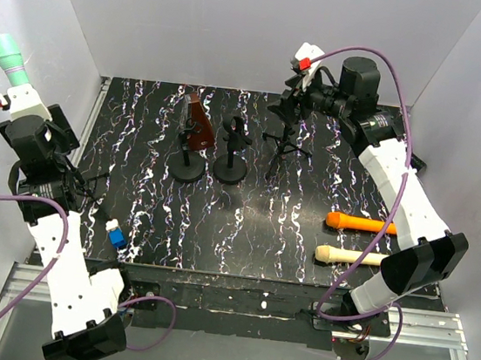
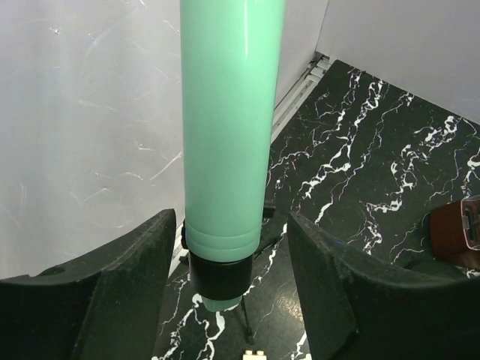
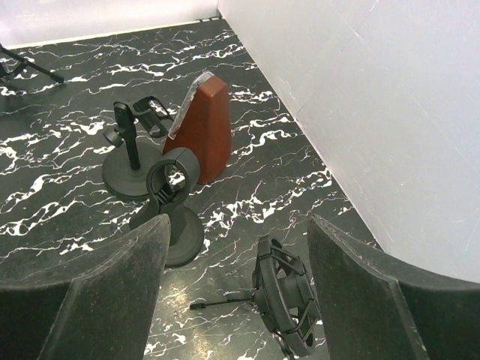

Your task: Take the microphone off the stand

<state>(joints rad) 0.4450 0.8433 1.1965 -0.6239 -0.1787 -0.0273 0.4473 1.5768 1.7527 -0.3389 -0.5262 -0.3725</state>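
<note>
I see the left claw [image 2: 232, 223] apart, its fingers [image 2: 112, 292] flanking the mint-green microphone [image 2: 229, 135] with a sliver of gap on each side, not clamped. The microphone is high above the left edge of the bench [image 1: 244, 224], its lower end in a black collar [image 2: 217, 276]. My right claw [image 3: 238, 225] gapes wide and holds nothing, above a tripod stand [image 3: 289, 304] by the far edge.

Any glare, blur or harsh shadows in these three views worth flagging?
Top external: even, soft light, sharp throughout, no hard shadows. Left wrist: the mint microphone carries a soft vertical sheen; the near fingers are dark and slightly soft. Right wrist: table sharp, white wall bright but not blown out.
</note>
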